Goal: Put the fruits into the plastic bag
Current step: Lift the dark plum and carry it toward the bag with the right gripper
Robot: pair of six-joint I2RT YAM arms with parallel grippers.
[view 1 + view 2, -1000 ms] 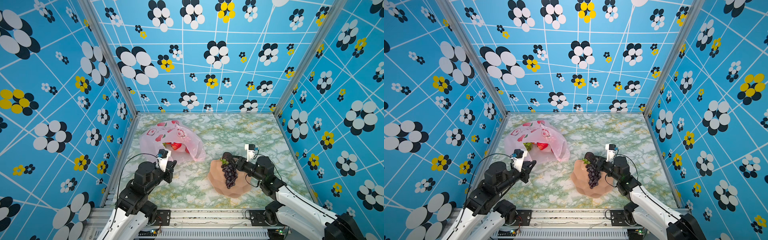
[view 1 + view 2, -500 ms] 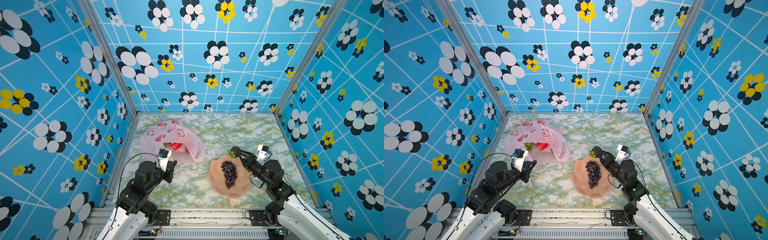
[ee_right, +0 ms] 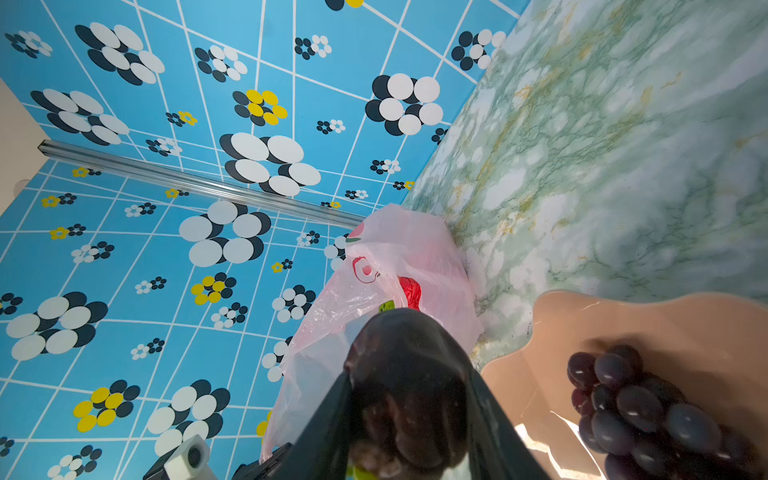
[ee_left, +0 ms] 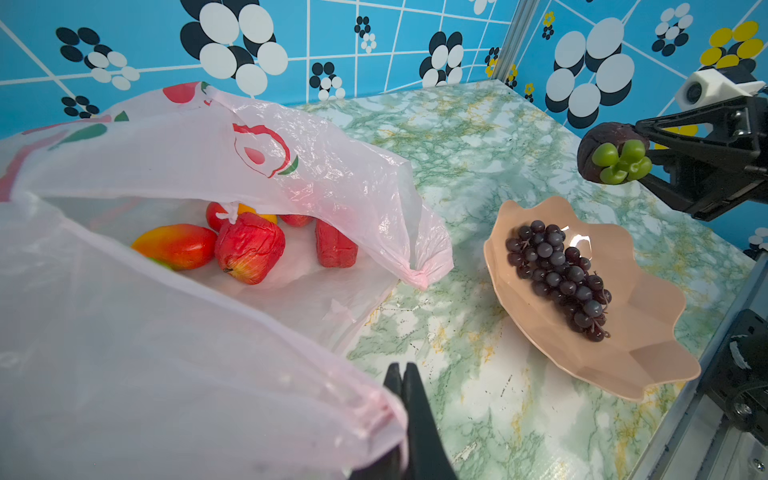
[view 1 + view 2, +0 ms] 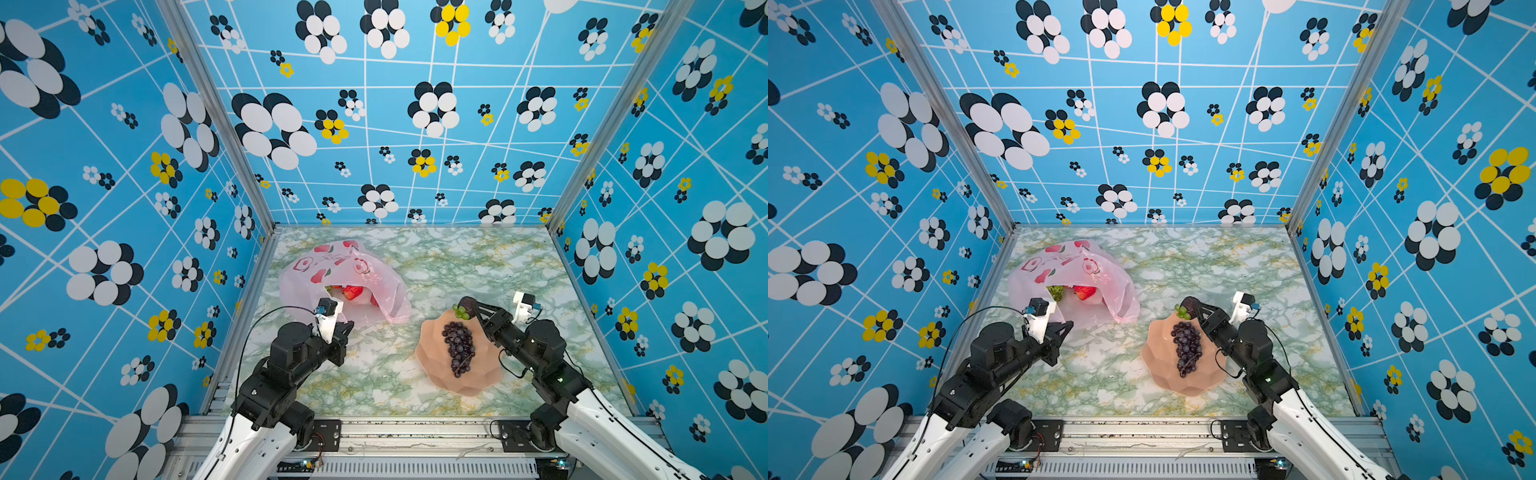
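Left pincer pinches the bag rim, right pincer holds a fruit.

Both top views: left gripper [image 5: 348, 329] has its jaws together on the near rim of the thin pale pink crinkly plastic bag [image 5: 340, 270], which lies rear-left on the green marble table [image 5: 457, 257]. Right gripper [image 5: 471, 306] is clamped on a dark brown round toy fruit with a green cap [image 5: 464, 303], raised by the far rim of the peach scalloped plastic bowl [image 5: 478, 384]. Dark purple toy grapes [image 5: 459, 349] lie in the bowl. Left wrist: bag mouth gapes, with red toy apple [image 4: 249, 247], orange-red toy mango [image 4: 176, 245] and red toy strawberry [image 4: 334, 249] inside. Right wrist: brown fruit sits between both fingers, bag beyond it, grapes in the bowl alongside.
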